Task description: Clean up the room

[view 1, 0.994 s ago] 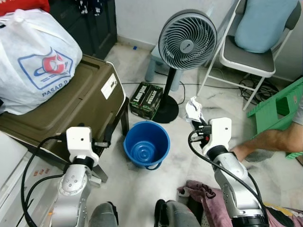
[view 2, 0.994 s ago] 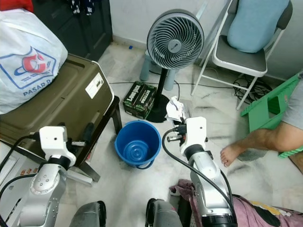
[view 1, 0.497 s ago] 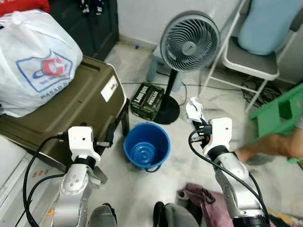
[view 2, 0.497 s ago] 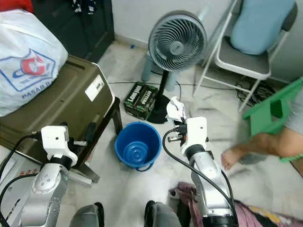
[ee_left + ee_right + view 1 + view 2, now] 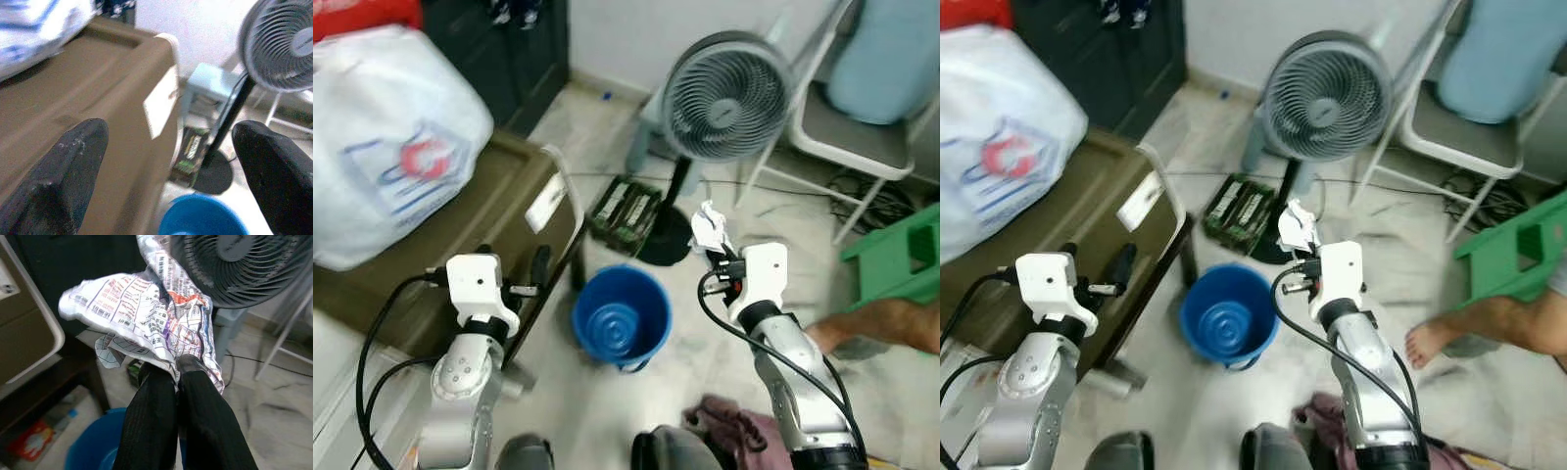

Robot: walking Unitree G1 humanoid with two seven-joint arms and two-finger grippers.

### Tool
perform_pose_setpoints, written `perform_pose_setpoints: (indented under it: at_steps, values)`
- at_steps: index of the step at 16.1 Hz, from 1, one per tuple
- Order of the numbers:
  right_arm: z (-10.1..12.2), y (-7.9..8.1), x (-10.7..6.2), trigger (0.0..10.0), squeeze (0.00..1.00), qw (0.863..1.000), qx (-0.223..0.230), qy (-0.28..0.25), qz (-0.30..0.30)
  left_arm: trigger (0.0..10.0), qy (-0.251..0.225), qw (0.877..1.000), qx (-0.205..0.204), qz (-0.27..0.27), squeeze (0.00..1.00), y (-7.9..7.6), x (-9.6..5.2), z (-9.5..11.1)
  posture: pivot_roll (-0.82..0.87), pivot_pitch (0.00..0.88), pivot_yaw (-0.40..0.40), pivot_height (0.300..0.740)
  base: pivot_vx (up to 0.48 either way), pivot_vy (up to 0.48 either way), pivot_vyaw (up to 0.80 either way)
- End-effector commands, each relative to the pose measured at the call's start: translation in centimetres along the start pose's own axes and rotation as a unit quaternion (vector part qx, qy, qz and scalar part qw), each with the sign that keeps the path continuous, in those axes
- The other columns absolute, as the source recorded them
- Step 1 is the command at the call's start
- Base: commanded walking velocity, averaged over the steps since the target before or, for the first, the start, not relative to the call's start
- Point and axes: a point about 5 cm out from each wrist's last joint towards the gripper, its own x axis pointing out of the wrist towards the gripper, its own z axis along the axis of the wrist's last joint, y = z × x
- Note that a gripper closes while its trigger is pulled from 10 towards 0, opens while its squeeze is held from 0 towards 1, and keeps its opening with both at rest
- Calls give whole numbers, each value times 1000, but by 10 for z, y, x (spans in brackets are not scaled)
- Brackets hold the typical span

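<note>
The right gripper (image 5: 171,377) is clamped on a crumpled paper (image 5: 146,318), held right of and above the blue bucket (image 5: 621,315) on the floor. Move the paper fully over the bucket's mouth before release. The left gripper (image 5: 171,161) idles with fingers apart beside the brown case (image 5: 460,235). Since earlier, the camera has shifted; the paper remains clamped.

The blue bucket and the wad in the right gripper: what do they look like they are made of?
The blue bucket looks like moulded plastic, smooth and slightly glossy, with concentric rings in its base. The wad, pinched between the right gripper's shut fingers, looks like thin printed paper, probably a leaflet or newspaper page: matte, sharply creased, covered in small print.
</note>
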Motion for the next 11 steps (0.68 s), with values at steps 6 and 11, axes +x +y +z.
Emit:
perform_pose_setpoints:
  at_steps: [6, 11]
  values:
    - [-2, -2, -2, 10000, 0, 1000, -3, 4, -2, 10000, 6, 1000, -11, -14, 0, -6, -2, -2, -13, 168, -97, 740, 375, 0, 0]
    - [-16, -11, 0, 10000, 0, 997, -34, 52, -38, 10000, 9, 999, 21, -45, 0, -10, -4, -2, 0, 164, -95, 740, 51, 0, 0]
